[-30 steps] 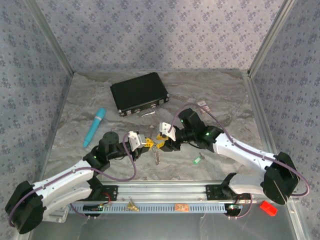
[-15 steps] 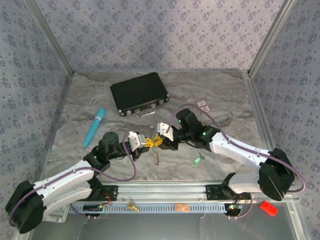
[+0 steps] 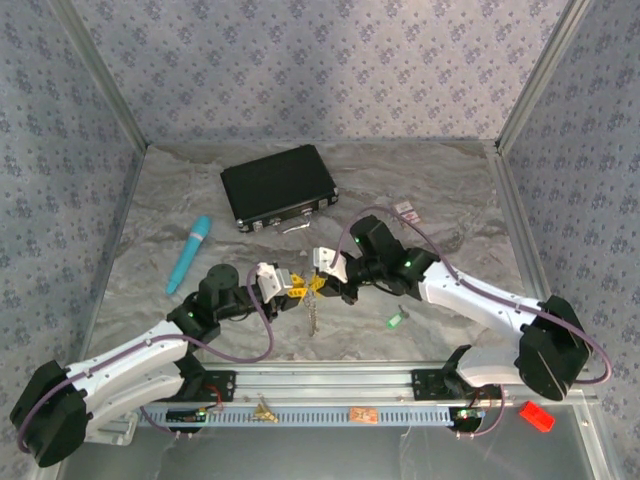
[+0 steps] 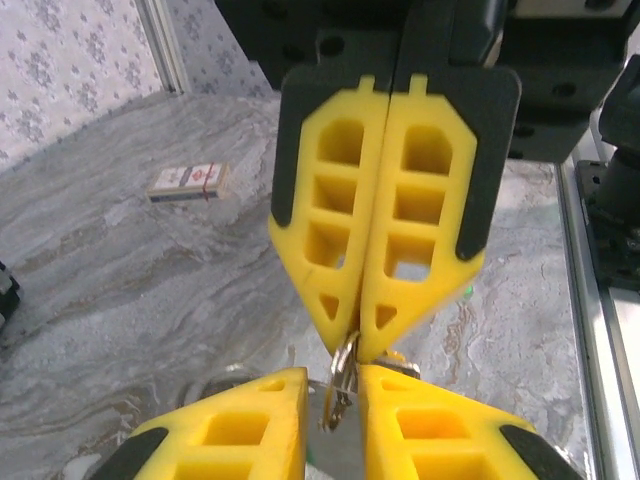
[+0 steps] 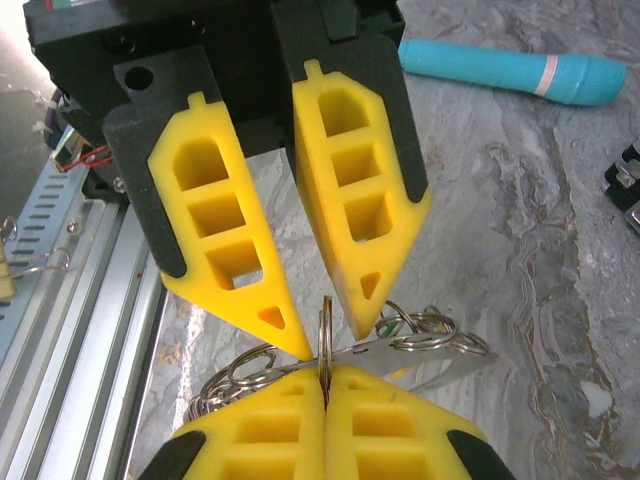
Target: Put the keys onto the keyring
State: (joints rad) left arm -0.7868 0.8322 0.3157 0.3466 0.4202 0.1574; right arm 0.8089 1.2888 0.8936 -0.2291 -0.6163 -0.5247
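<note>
Well above the middle of the table my two grippers meet tip to tip. My right gripper [image 3: 321, 284] [image 5: 325, 368] is shut edge-on on a silvery split ring of the keyring [image 5: 324, 325]. More linked rings [image 5: 225, 380] and a flat metal piece [image 5: 440, 352] trail beneath it. My left gripper [image 3: 298, 287] [image 4: 335, 390] is open a little, its fingers [image 5: 255, 290] on either side of the same ring. A metal bunch [image 3: 315, 312] dangles below the tips. One of the keys, green-headed [image 3: 395, 320], lies on the table to the right.
A black case [image 3: 278, 187] lies at the back, a teal stick [image 3: 190, 253] at the left, a white-and-pink card [image 3: 406, 210] at the back right. The metal rail [image 3: 330, 385] runs along the near edge. Patterned walls close three sides.
My right gripper has shut on the ring after shifting slightly left. My left gripper, shut before, has parted its fingers a little.
</note>
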